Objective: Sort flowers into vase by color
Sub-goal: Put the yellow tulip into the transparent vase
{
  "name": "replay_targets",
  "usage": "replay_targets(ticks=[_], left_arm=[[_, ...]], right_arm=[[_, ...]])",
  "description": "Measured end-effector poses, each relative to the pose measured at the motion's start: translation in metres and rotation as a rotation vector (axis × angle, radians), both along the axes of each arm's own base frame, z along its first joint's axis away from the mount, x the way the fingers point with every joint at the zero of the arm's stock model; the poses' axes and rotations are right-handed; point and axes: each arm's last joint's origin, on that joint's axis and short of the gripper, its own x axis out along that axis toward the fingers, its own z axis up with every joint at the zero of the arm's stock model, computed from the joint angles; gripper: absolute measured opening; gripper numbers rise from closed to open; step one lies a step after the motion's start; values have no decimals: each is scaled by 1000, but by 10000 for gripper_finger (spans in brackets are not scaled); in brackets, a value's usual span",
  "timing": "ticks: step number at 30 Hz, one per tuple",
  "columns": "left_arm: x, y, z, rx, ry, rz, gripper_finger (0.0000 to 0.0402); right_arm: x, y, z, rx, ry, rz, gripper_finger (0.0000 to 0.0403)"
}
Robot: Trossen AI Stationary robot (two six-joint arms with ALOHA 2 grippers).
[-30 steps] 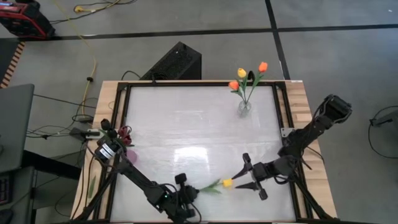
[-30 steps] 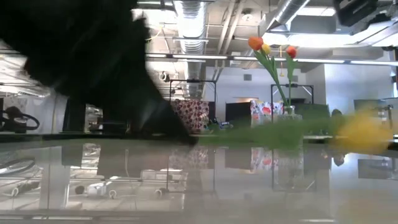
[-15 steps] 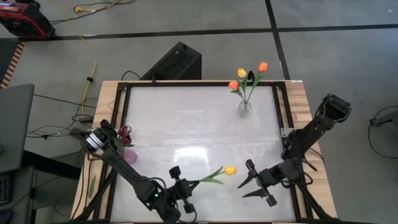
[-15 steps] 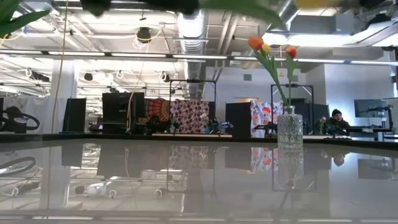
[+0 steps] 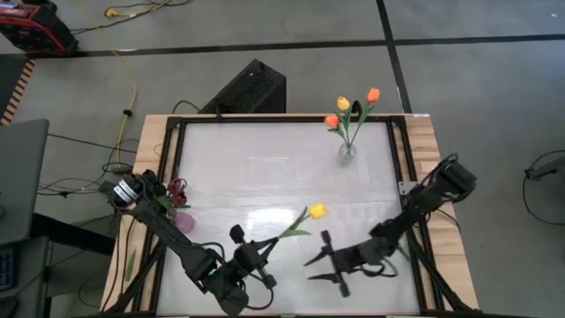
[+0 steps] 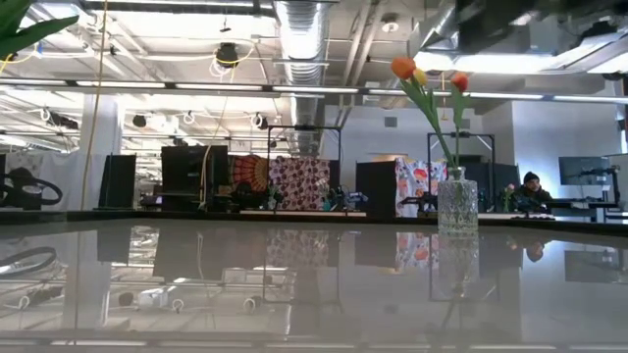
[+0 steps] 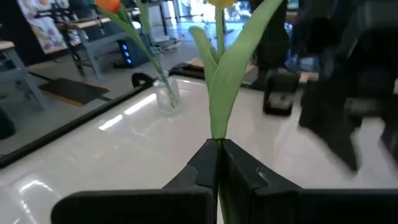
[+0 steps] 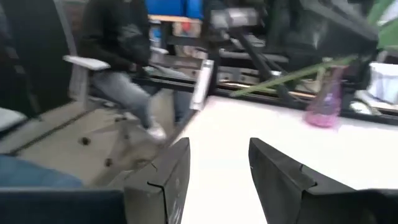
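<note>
L gripper, near the front edge of the desk, is pinched tight on the green stem of a yellow tulip; the head points up and toward desk centre, w/ a broad leaf just above the fingers. R gripper sits just beside it at front centre, jaws part open, nothing between them. Clear vase at the far right of the desk holds orange and yellow tulips. Pink vase w/ dark red flowers stands at the desk's left edge. A seated person shows beyond the desk.
</note>
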Motion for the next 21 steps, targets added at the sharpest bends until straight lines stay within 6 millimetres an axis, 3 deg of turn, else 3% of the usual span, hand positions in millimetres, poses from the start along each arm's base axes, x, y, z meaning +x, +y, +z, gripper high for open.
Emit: replay_targets(ticks=[5, 10, 16, 21], left_arm=[[5, 0, 7, -5, -39, 7, 0], [10, -4, 17, 23, -50, -39, 0], [14, -10, 31, 62, -40, -227, 0], [15, -11, 43, 97, -88, -254, 0]], right_arm=[[39, -11, -6, -8, 3, -72, 191], [69, -23, 1, 25, -23, 17, 191], [83, -34, 16, 71, -98, 103, 191], [82, -35, 29, 66, -238, 157, 191]])
